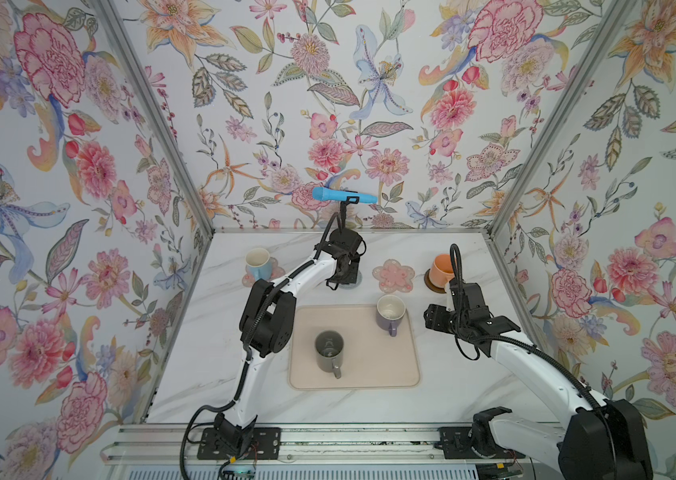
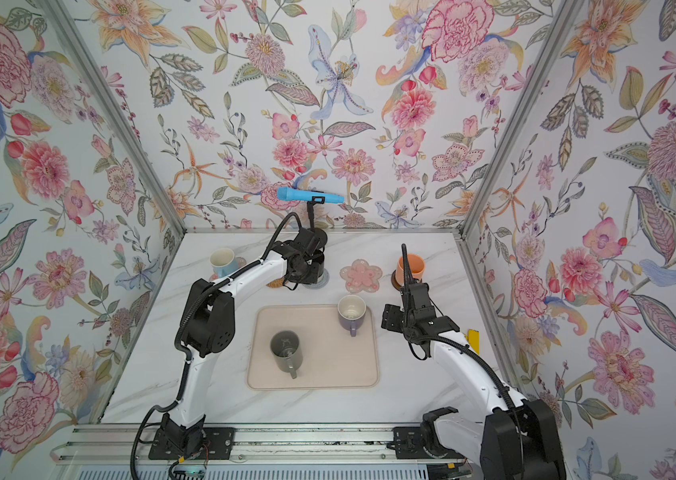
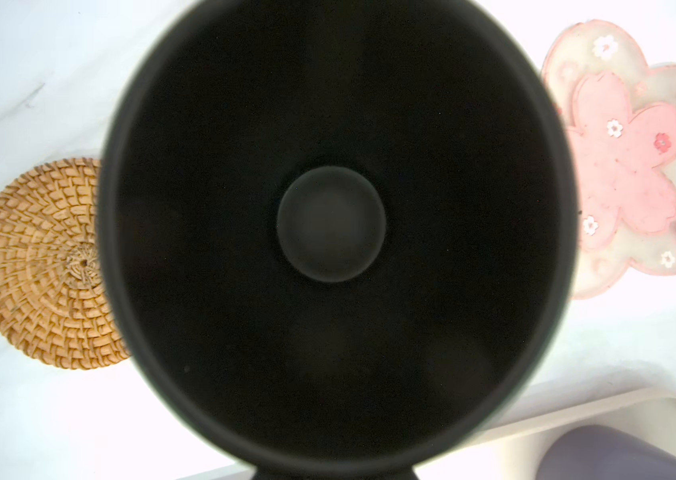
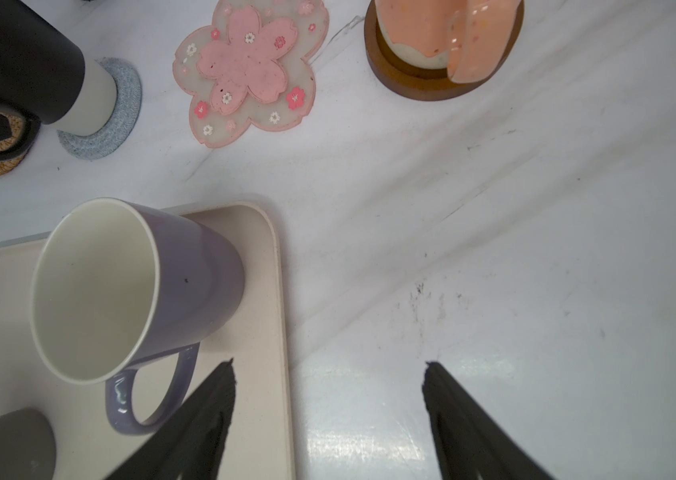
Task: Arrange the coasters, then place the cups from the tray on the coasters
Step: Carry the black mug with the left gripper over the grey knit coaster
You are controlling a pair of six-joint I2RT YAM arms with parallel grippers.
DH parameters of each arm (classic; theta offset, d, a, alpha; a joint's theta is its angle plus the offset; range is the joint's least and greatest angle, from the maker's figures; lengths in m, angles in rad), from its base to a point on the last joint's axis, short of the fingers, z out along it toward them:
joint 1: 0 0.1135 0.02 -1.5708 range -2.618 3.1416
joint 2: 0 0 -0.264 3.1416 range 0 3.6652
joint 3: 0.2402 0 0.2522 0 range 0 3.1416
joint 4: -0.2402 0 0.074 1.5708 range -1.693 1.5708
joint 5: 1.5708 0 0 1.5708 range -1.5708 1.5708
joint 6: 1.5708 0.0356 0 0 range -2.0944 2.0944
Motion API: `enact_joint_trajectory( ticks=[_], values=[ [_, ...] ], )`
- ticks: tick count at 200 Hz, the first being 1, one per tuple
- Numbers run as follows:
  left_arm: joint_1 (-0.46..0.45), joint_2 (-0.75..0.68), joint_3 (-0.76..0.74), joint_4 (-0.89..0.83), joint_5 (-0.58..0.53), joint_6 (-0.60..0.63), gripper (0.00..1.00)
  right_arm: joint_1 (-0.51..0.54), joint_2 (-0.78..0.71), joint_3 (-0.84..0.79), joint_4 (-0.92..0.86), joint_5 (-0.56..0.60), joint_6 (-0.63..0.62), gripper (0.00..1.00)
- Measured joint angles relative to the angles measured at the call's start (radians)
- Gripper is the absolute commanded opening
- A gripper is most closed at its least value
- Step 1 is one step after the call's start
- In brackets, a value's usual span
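Note:
My left gripper (image 1: pixel 343 271) is shut on the black cup (image 4: pixel 24 62), whose pale base meets the grey-blue coaster (image 4: pixel 122 104). The cup's dark inside (image 3: pixel 332 224) fills the left wrist view and hides the fingers. Beside it lie the rattan coaster (image 3: pixel 41 266) and a bare pink flower coaster (image 1: pixel 393 274). The light blue cup (image 1: pixel 257 262) stands on another pink coaster (image 1: pixel 273 272), and the orange cup (image 1: pixel 443 268) on the brown disc (image 1: pixel 431 286). The purple cup (image 1: pixel 390 311) and grey cup (image 1: pixel 329 351) stand on the tray (image 1: pixel 369 376). My right gripper (image 4: pixel 328 365) hangs open and empty over the tray's right edge.
A blue microphone (image 1: pixel 344 195) on a black stand rises at the back wall, behind my left gripper. A small yellow thing (image 2: pixel 473 336) lies by the right wall. Floral walls close in the marble table (image 1: pixel 211 340) on three sides.

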Motion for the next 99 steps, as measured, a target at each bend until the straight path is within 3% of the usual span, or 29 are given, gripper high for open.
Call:
enact_joint_trajectory(
  ticks=[35,99],
  values=[
    [0.000,0.000,0.000,0.000,0.000,0.000,0.09,0.000,-0.011,-0.008,0.002,0.000,0.000,0.74],
    [0.000,0.000,0.002,0.005,0.003,-0.023,0.29,0.000,-0.043,-0.013,0.001,0.000,0.000,0.74]
  ],
)
